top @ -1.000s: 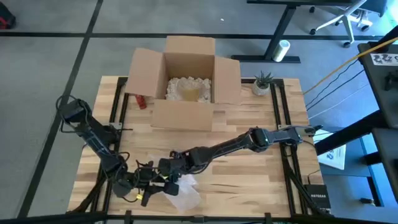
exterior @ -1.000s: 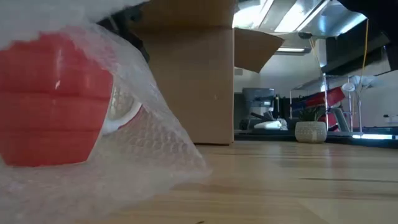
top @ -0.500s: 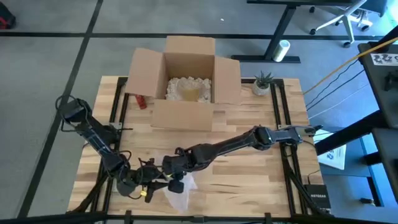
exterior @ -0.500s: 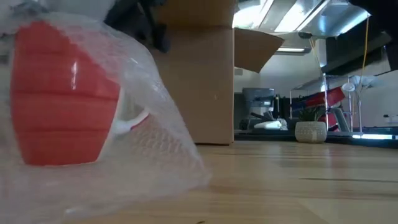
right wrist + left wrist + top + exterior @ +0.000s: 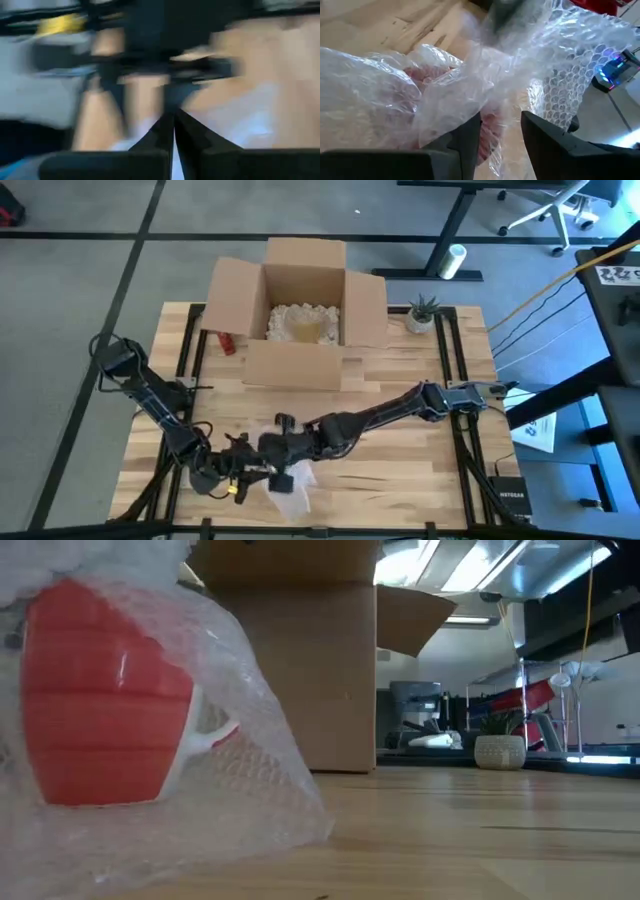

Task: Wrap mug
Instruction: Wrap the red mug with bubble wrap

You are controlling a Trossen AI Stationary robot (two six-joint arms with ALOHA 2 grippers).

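Near the front left edge of the wooden table (image 5: 400, 480), the left gripper (image 5: 501, 131) is seen slightly parted, its fingers pinching a fold of bubble wrap (image 5: 255, 770). Within that sheet the red mug (image 5: 105, 705) is enclosed, upright on the tabletop. Just to its right, the right gripper (image 5: 173, 131) is shown with its fingers pressed together on the wrap's edge. Behind, an open cardboard box (image 5: 300, 310) is placed, a small potted plant (image 5: 421, 312) to its right.
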